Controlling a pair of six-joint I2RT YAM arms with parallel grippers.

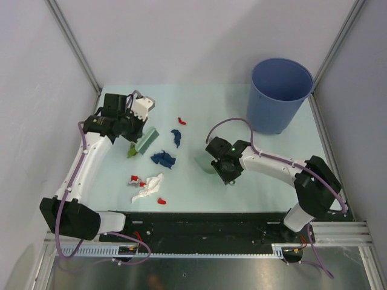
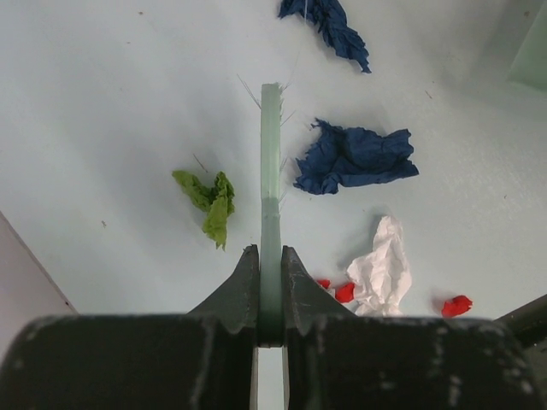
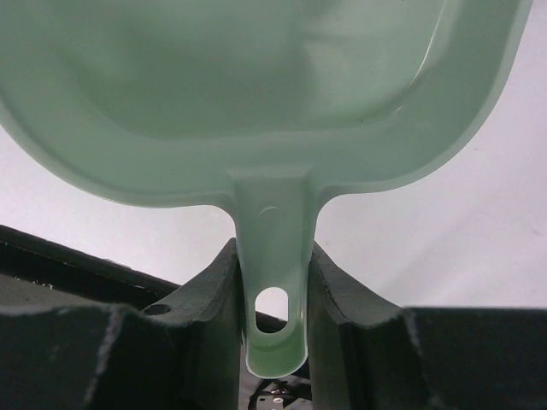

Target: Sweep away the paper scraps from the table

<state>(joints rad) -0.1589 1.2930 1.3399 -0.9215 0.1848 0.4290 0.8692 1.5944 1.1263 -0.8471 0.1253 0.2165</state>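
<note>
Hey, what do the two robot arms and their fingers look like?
Both arms have white tubular links between chunky black joint housings. A purple cable runs along the left arm and loops over the right arm, whose wrist shows a small green light. The fingers are matte black with tapered tips.

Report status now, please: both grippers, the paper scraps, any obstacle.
Left gripper shut on brush. Right gripper shut on dustpan. Paper scraps scattered on table, between arms. Nothing seen blocking.

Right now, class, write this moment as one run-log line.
left gripper: shut on brush | right gripper: shut on dustpan | paper scraps: scattered on table | blue bin: upright
</note>
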